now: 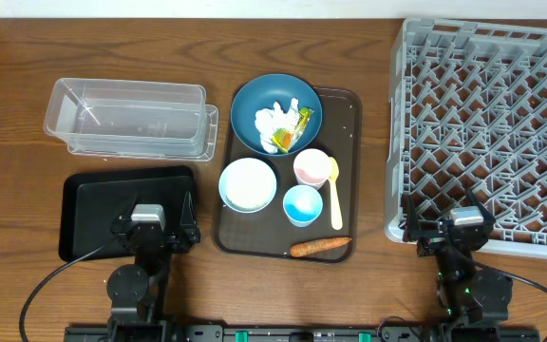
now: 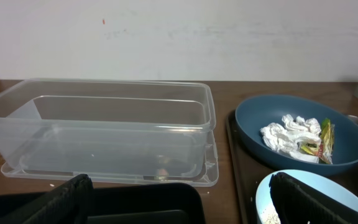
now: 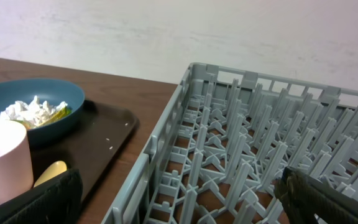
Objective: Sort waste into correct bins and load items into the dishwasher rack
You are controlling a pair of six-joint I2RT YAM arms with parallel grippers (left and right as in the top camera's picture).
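Note:
The dark blue bowl (image 1: pixel 275 112) holds crumpled white tissue (image 1: pixel 275 122) and a yellow-green-orange wrapper (image 1: pixel 297 126). The white bowl (image 1: pixel 248 183), pink-rimmed cup (image 1: pixel 311 168), light-blue cup (image 1: pixel 302 204), pale yellow spoon (image 1: pixel 334 195) and carrot piece (image 1: pixel 319 247) lie on the brown tray (image 1: pixel 349 114). The clear tub (image 1: pixel 126 116) and black tray (image 1: pixel 93 204) are at left. The grey rack (image 1: pixel 487 133) is at right. My left gripper (image 1: pixel 150 226) is open over the black tray (image 2: pixel 135 202). My right gripper (image 1: pixel 449 233) is open over the rack's front edge (image 3: pixel 166 155). Rice shows faintly inside the white bowl (image 2: pixel 272 205).
The brown serving tray sits between the black tray and the rack. The tub rests on its clear lid (image 1: pixel 212 133). A pale wall (image 2: pixel 179 37) runs behind the table.

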